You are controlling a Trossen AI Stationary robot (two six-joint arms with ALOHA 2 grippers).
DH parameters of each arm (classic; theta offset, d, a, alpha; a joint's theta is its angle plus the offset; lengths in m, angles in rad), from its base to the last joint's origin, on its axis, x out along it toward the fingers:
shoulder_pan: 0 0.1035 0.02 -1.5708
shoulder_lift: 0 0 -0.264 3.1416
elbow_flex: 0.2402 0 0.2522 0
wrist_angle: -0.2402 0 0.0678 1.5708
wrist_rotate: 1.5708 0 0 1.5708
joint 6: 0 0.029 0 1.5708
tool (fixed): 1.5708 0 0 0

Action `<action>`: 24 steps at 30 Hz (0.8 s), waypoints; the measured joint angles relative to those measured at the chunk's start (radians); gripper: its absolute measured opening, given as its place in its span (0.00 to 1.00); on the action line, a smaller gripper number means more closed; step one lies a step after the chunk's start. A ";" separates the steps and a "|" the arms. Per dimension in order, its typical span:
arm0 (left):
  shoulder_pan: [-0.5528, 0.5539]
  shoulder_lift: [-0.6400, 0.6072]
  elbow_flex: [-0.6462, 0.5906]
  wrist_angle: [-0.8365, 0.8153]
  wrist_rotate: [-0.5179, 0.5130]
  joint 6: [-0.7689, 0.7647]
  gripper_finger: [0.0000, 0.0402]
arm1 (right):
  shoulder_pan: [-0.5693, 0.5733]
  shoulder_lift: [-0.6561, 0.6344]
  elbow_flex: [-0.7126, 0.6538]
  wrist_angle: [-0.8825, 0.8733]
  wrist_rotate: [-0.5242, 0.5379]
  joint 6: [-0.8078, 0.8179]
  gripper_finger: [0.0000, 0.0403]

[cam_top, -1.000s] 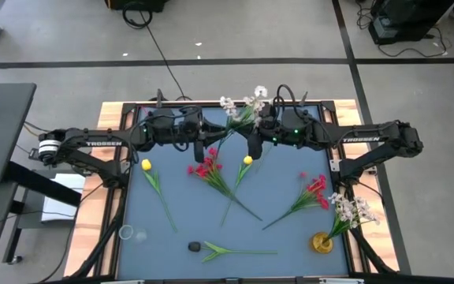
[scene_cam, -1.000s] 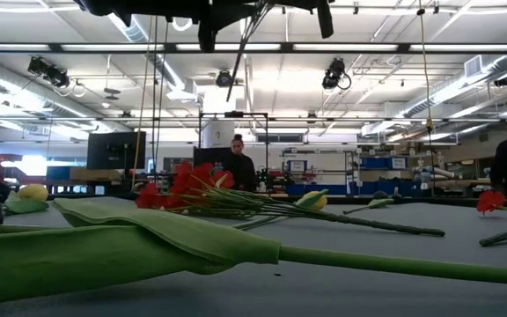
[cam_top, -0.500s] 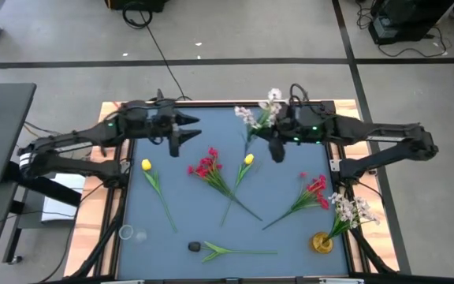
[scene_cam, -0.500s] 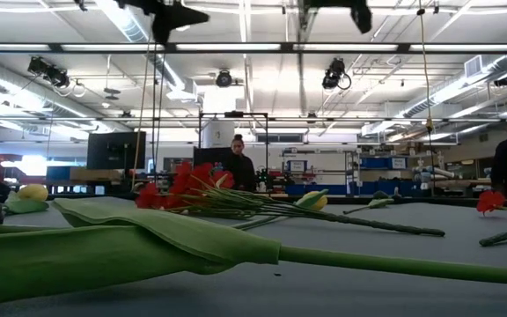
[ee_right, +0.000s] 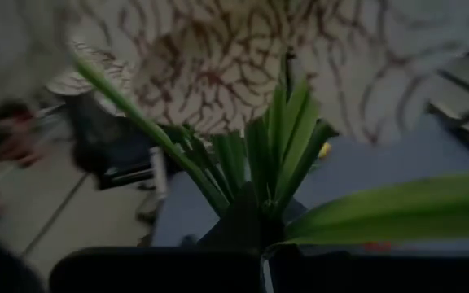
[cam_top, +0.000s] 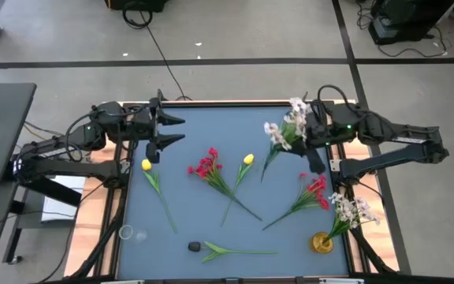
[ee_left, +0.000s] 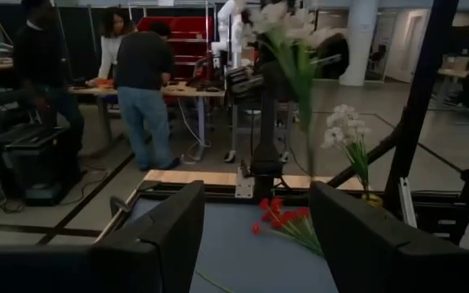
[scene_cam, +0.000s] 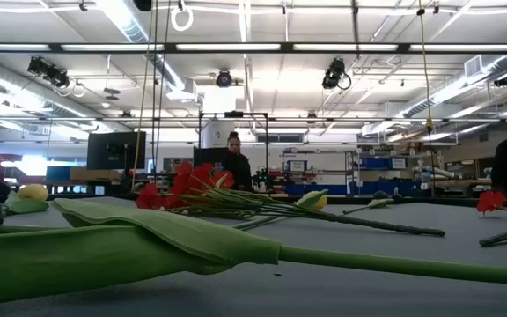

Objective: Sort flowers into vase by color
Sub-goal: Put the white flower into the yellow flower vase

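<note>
My right gripper (cam_top: 302,142) is shut on a white blossom spray (cam_top: 284,128), held high near the table's far right. My left gripper (cam_top: 172,131) stands open and empty at the far left, pointing level across the table. On the blue mat lie two yellow tulips (cam_top: 146,165) (cam_top: 247,159), two red clusters (cam_top: 205,166) (cam_top: 315,187) and a dark bud (cam_top: 195,247) with its long stem. Another white spray (cam_top: 351,208) stands with its stem in the yellow vase (cam_top: 320,242) at the near right. My right gripper pinches the white spray's green stem (ee_right: 249,213) between its two fingers, just below where the leaves fan out. The fingers come nearly level from the table's right. The spray stands roughly upright, blossoms on top, its lower stem (cam_top: 265,170) hanging free, clear of the table.
A small clear thing (cam_top: 126,233) lies on the mat's near left edge. The wooden table rim (cam_top: 110,110) frames the mat. People (ee_left: 141,89) stand at benches in the room beyond the table.
My left gripper has let go of the white spray's stem and drawn back toward the table's left edge, rising. My right gripper has carried the spray from the far middle toward the right edge, lifting it; the spray stays roughly upright.
</note>
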State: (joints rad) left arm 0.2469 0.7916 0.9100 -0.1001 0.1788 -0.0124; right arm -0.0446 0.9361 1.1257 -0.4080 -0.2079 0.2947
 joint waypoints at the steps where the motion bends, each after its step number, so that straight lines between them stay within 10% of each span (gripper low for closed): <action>1: -0.003 0.000 0.000 -0.001 0.000 0.000 0.56 | 0.011 -0.006 0.000 0.000 -0.011 0.000 0.02; 13: -0.010 0.000 0.000 -0.001 0.000 -0.002 0.56 | 0.125 -0.079 0.000 -0.033 -0.310 0.080 0.02; 24: -0.010 0.000 0.000 -0.001 0.001 -0.002 0.56 | 0.229 -0.093 0.000 -0.197 -0.586 -0.163 0.02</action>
State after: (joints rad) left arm 0.2367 0.7918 0.9100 -0.1009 0.1795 -0.0143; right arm 0.1848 0.8433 1.1259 -0.6052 -0.7936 0.1312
